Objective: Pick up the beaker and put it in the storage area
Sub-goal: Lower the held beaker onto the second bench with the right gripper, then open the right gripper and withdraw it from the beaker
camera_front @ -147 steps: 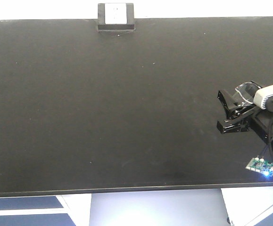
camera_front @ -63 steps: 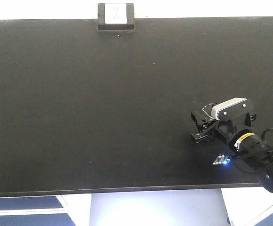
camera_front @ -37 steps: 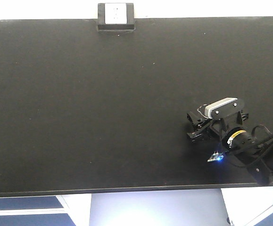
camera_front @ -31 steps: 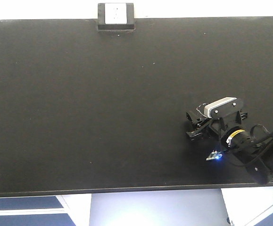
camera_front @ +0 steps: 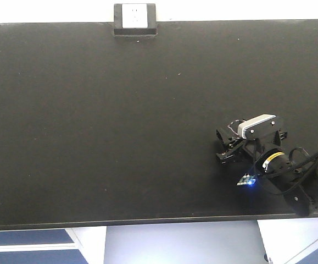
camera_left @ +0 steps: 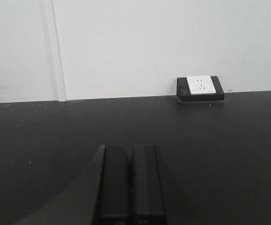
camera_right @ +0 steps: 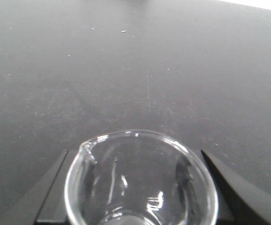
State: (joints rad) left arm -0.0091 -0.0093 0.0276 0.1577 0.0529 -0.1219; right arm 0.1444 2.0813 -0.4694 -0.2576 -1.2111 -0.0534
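We hold beaker (camera_right: pixel 140 180) w/ right end effector (camera_right: pixel 140 187) clamped on its walls, lower centre: thin, slippery, fragile glass.

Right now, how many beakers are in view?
1: the beaker sits between the right claw's fingers, over the black benchtop. No others visible.

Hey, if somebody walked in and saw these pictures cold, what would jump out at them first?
Probably the clear glass beaker filling the bottom of the right wrist view, held between the right gripper's dark fingers above the wide black benchtop. Next, the white socket box at the bench's rear edge, the only bright spot on it.
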